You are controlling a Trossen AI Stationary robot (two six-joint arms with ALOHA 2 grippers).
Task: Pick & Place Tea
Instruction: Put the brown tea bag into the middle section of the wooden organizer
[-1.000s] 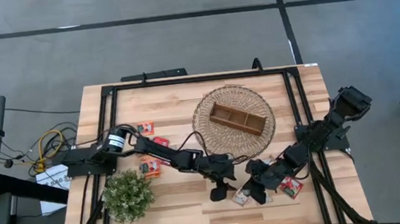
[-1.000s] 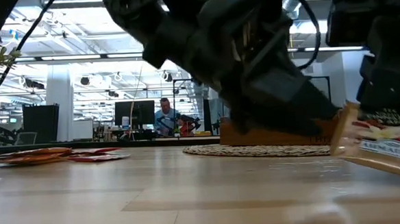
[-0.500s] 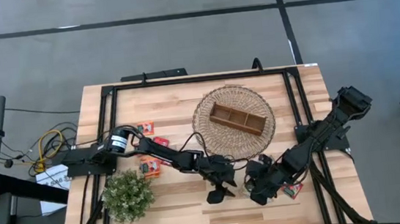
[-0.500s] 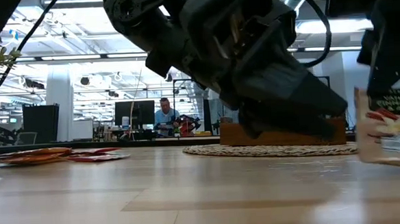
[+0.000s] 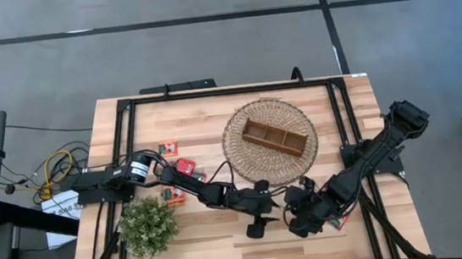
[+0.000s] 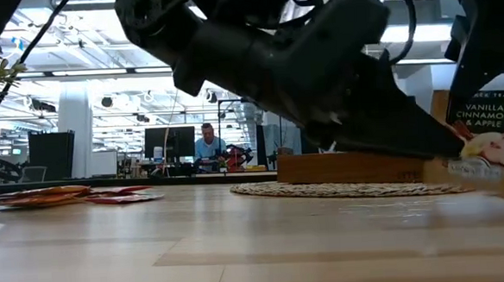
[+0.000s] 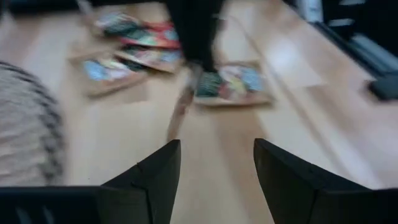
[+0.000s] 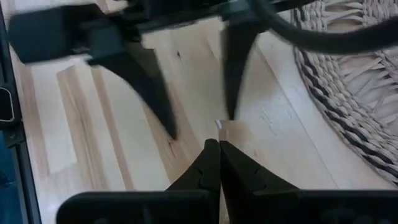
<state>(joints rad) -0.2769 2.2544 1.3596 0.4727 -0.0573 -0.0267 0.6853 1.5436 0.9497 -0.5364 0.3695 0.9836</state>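
My right gripper (image 5: 295, 224) is at the table's near middle, shut on one tea sachet (image 6: 486, 120). That sachet stands upright, with a dark wrapper reading vanilla, cinnamon and apple. My left gripper (image 5: 262, 226) is open and faces it from the table's left. In the right wrist view its two fingers (image 8: 155, 99) stand on either side of the sachet's edge (image 8: 217, 124); I cannot tell whether they touch it. More sachets (image 5: 335, 219) lie flat by the right gripper. Others (image 5: 185, 164) lie near the left arm. The wooden tray (image 5: 274, 136) sits on a round woven mat. My right gripper (image 8: 219, 144) pinches the sachet between its two shut fingers. The sachet shows edge-on (image 8: 217, 124) just past the fingertips. In the low view it stands upright (image 6: 486, 120), close above the tabletop; the fingers on it come down from above at the picture's upper right.
A bushy potted plant (image 5: 149, 227) stands at the near left, beside the left arm. The woven mat (image 5: 242, 158) with the tray lies just beyond both grippers. Bare wood (image 5: 225, 241) lies along the near edge. A person sits in the room far behind the table (image 6: 205, 143).
The sachet went from leaning tilted on the table to standing upright in my right gripper, raised a little. My left gripper moved toward the table's right, closing in on the sachet, and stayed open.
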